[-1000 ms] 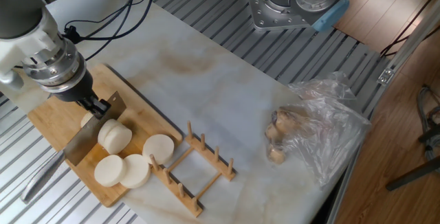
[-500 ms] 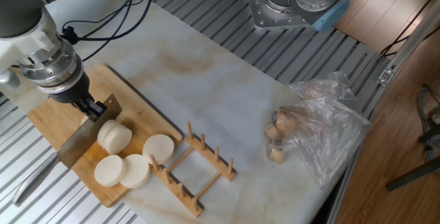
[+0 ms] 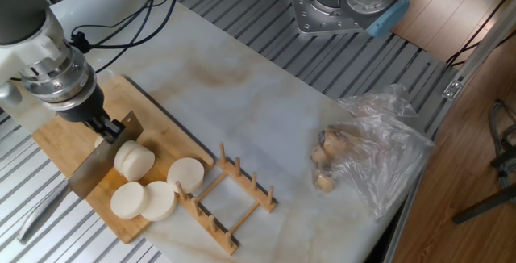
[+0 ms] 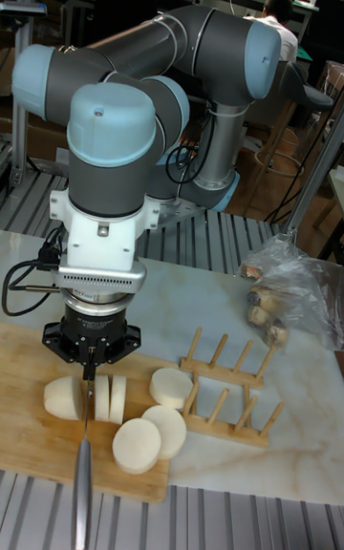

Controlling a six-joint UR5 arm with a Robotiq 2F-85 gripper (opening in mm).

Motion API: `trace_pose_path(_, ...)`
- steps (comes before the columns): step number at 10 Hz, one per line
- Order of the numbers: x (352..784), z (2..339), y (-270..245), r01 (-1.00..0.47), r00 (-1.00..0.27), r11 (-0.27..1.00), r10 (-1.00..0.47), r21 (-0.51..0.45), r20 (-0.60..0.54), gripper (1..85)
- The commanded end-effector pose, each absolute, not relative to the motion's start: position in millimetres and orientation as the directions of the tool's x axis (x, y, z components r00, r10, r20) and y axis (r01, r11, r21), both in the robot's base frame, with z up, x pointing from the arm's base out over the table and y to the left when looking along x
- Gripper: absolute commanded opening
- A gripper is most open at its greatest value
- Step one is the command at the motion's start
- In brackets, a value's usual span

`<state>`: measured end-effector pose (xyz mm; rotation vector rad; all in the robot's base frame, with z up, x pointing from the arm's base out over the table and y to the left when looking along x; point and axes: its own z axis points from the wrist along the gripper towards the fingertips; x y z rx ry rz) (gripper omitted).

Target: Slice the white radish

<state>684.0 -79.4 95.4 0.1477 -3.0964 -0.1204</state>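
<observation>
Tall fixed view shows the gripper [image 4: 89, 355] clamped on a knife [image 4: 83, 474], blade set between the white radish [image 4: 67, 397] stub and its cut slices on the cutting board [image 3: 81, 138], seemingly to part off another disc.

UR5 arm [image 4: 182, 44] bent over, wrist pointing straight down at cutting board [image 3: 68, 138]. Gripper [image 3: 109, 127] fingers clamped on knife [image 3: 97, 162].

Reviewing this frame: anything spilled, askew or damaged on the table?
Nothing stands out. The white radish and its cut discs lie on the cutting board, the gripper holds the knife, and the wooden rack stands upright.
</observation>
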Motion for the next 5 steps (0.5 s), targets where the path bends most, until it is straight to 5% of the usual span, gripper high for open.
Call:
trace_pose_path(1, 679, 95, -73, -0.107, -0.992, 0.988, -0.113, 0.110, 0.051, 13.0)
trace_pose_path(5, 669, 96, -77, -0.096, -0.992, 0.992, -0.102, 0.079, 0.075, 12.7)
